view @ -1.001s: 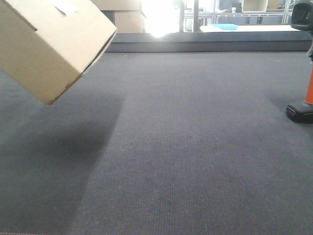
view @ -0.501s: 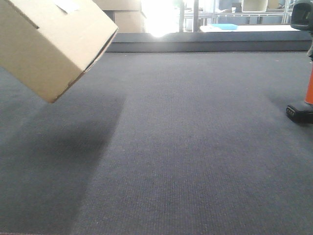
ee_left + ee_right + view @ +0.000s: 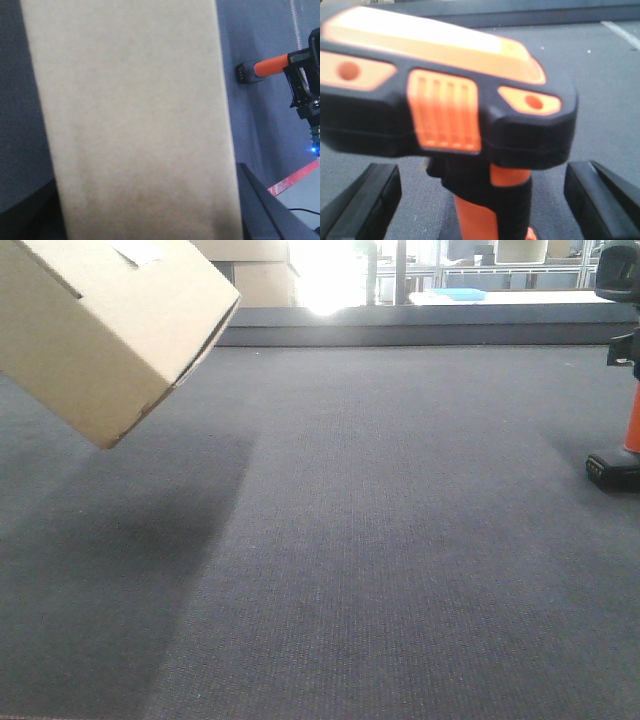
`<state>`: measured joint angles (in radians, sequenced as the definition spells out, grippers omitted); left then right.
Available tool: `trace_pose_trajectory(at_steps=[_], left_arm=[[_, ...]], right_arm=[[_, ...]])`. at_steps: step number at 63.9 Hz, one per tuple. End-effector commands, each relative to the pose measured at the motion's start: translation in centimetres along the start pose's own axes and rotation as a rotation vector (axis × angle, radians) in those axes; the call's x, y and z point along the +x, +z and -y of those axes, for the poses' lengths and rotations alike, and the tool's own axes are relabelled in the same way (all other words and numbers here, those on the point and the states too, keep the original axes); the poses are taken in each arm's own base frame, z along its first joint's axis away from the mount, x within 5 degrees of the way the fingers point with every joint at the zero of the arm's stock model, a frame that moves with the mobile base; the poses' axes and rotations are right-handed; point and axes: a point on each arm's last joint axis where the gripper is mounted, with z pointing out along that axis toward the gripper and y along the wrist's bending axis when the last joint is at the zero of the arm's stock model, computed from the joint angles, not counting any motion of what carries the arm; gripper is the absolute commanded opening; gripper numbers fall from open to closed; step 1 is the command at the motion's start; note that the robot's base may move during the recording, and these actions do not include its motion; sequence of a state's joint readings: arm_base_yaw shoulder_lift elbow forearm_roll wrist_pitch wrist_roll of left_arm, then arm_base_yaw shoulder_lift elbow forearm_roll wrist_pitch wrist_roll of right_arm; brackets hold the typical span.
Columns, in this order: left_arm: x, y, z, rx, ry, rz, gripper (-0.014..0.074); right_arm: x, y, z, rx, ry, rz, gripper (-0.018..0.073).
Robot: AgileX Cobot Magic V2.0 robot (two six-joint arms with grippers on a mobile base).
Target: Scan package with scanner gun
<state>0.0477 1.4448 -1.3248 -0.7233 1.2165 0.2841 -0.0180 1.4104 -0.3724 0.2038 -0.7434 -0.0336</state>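
Observation:
The package point(image 3: 100, 330), a plain brown cardboard box with a white sticker point(image 3: 135, 254) on its top face, hangs tilted above the grey carpet at the upper left and casts a shadow below. It fills the left wrist view point(image 3: 130, 120), where my left gripper point(image 3: 145, 215) is shut on it, with dark fingers point(image 3: 265, 210) showing at its sides. The scanner gun point(image 3: 630, 430) stands upright at the far right, with a black head, orange handle and black base. My right gripper point(image 3: 482, 200) is open around the scanner gun point(image 3: 445, 100), its fingers point(image 3: 360, 200) apart from the handle on both sides.
A dark raised ledge point(image 3: 420, 325) runs along the back of the carpet. Larger stacked cardboard boxes point(image 3: 255, 275) stand behind it at the left. A red tape line point(image 3: 292, 182) marks the floor near the scanner.
A black part of the right gripper has come into view beside the scanner gun's head at the right edge. The package has stayed almost still.

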Motion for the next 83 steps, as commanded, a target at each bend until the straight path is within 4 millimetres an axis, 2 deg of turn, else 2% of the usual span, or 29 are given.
trace_pose_trajectory(at_steps=[1, 17, 28, 66, 73, 83], left_arm=[[-0.09, -0.41, 0.46, 0.026, -0.001, 0.031, -0.0111], [-0.21, -0.41, 0.43, 0.022, -0.001, 0.043, -0.0111], [-0.3, -0.41, 0.4, 0.019, -0.001, 0.054, -0.0111], [-0.57, -0.43, 0.32, 0.01, -0.002, 0.083, -0.0111], [-0.57, -0.43, 0.32, 0.01, -0.002, 0.083, -0.0111], [-0.57, -0.43, 0.32, 0.01, -0.002, 0.083, -0.0111]], right_arm=[[-0.15, 0.44, -0.05, 0.004, 0.012, 0.026, 0.0569], [-0.12, 1.14, -0.12, 0.006, 0.019, 0.034, 0.0569], [-0.41, 1.25, -0.14, 0.004, 0.096, 0.057, 0.0569], [-0.56, 1.33, -0.12, 0.005, 0.095, 0.085, 0.0564], [-0.56, 1.34, -0.12, 0.005, 0.095, 0.086, 0.0478], [-0.56, 1.34, -0.12, 0.005, 0.095, 0.086, 0.0106]])
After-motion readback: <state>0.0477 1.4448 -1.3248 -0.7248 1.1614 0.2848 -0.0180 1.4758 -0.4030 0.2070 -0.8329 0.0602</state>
